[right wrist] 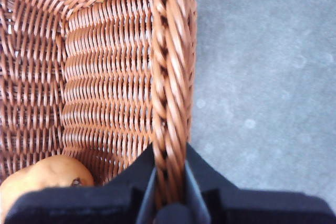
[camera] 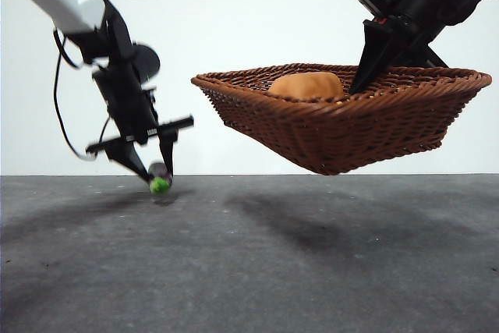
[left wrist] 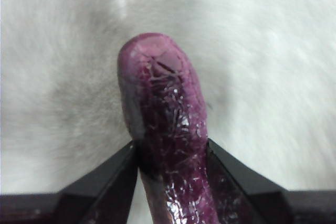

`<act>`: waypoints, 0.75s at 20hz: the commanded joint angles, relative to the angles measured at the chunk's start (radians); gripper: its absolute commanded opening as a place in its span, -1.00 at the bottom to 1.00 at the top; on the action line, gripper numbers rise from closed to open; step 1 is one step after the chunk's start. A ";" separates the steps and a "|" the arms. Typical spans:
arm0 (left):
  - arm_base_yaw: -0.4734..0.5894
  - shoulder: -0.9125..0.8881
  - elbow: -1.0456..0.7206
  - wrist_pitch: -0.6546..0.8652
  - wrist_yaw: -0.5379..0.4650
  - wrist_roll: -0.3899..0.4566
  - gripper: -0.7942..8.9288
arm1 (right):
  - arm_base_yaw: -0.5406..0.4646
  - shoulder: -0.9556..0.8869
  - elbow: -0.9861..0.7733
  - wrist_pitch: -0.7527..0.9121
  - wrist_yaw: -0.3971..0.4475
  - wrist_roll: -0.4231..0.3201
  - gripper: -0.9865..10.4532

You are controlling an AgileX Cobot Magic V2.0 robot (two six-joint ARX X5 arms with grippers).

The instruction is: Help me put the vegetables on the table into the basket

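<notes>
left gripper [camera: 153, 175] clamped on eggplant [left wrist: 167, 124], just above table [camera: 249, 271], long axis along jaws | right gripper [right wrist: 169, 182] pinching basket [camera: 343, 126] rim, aloft | potato [camera: 306, 86] inside | basket beside, higher than eggplant

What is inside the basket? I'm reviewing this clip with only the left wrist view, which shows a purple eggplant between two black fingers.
Observer: A brown potato lies in the basket; no corn shows in any view.
Operator: Is the basket on the table?
Observer: No. The front view shows it tilted in the air above the table, with a gap beneath.
Operator: What holds it up?
Observer: The right gripper, shut on its braided rim.
Operator: And my eggplant?
Observer: The left gripper holds the eggplant green tip down, just above the table, beside the basket.
</notes>
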 commanded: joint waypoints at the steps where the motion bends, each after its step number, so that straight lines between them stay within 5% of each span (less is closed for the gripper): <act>1: 0.013 -0.133 0.002 -0.030 0.021 0.172 -0.85 | 0.001 -0.008 0.005 0.002 0.012 0.023 -0.85; 4: 0.025 -0.301 0.001 -0.105 0.171 0.278 -0.85 | 0.001 -0.007 0.005 0.023 0.030 0.073 -0.85; 8: 0.032 -0.518 0.000 -0.218 0.276 0.319 -0.85 | 0.013 -0.007 0.004 0.043 0.039 0.141 -0.85; 11: 0.031 -0.641 -0.001 -0.315 0.351 0.317 -0.85 | 0.048 -0.007 0.003 0.055 0.082 0.171 -0.85; 15: -0.050 -0.844 -0.181 -0.248 0.399 0.266 -0.85 | 0.126 -0.007 0.003 0.104 0.085 0.250 -0.85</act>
